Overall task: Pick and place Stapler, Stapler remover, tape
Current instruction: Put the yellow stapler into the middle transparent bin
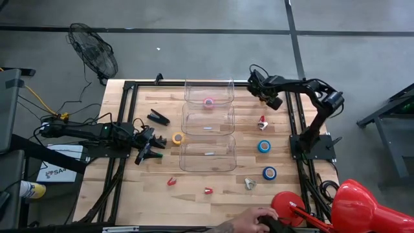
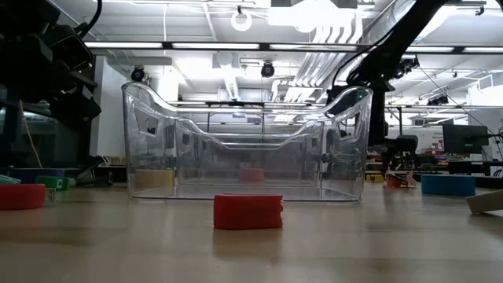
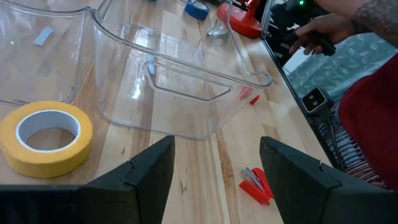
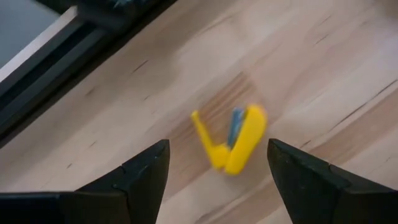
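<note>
My left gripper (image 1: 150,149) is open, low over the table's left part, beside the yellow tape roll (image 1: 177,138), which lies flat (image 3: 46,137). My right gripper (image 1: 272,98) is open near the far right corner, above a small yellow stapler remover (image 4: 231,139) that lies on the wood between the lines of its fingers (image 4: 217,168). A pink tape roll (image 1: 209,102) lies in the far clear bin. Two blue tape rolls (image 1: 264,146) (image 1: 269,173) lie on the right. A black stapler (image 1: 158,117) lies left of the bins.
Three clear bins (image 1: 207,137) stand in a column mid-table. Small red stapler removers (image 1: 171,182) (image 1: 207,191) (image 3: 255,183) and a metal one (image 1: 250,184) lie near the near edge, and a red-white one (image 1: 262,121) lies on the right. A person's hand (image 1: 259,220) is at the near edge.
</note>
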Available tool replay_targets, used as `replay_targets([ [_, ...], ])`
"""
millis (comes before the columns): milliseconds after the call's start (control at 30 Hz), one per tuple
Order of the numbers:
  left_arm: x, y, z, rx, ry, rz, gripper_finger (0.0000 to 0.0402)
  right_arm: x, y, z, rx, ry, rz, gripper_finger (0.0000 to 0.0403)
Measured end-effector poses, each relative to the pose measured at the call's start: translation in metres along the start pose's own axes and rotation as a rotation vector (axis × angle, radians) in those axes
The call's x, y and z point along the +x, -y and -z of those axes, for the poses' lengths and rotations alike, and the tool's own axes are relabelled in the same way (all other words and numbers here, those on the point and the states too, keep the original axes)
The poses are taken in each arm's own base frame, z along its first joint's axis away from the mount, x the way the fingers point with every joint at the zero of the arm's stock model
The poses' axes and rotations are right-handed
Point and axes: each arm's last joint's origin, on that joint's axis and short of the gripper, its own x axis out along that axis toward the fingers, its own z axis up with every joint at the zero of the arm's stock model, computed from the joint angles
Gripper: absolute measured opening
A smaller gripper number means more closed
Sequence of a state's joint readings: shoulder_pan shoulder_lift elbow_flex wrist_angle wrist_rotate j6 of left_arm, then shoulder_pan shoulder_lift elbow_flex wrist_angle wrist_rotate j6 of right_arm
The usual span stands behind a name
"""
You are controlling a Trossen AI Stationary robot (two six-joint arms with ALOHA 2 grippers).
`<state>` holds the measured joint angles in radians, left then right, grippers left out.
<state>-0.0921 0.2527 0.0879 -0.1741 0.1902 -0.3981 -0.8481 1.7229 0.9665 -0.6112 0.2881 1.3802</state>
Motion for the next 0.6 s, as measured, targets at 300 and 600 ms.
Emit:
replay_targets([
  [300,0.0,0.0,0.0,0.0,0.0,0.0,0.0231,0.0023,0.0015,-0.0079,-0.006,0.006,0.005,0.0262],
  [600,0.0,0.0,0.0,0.0,0.0,0.0,0.0231,0.0102,0.0013,-0.0053,-0.017,-0.023,0.027,0.0262],
])
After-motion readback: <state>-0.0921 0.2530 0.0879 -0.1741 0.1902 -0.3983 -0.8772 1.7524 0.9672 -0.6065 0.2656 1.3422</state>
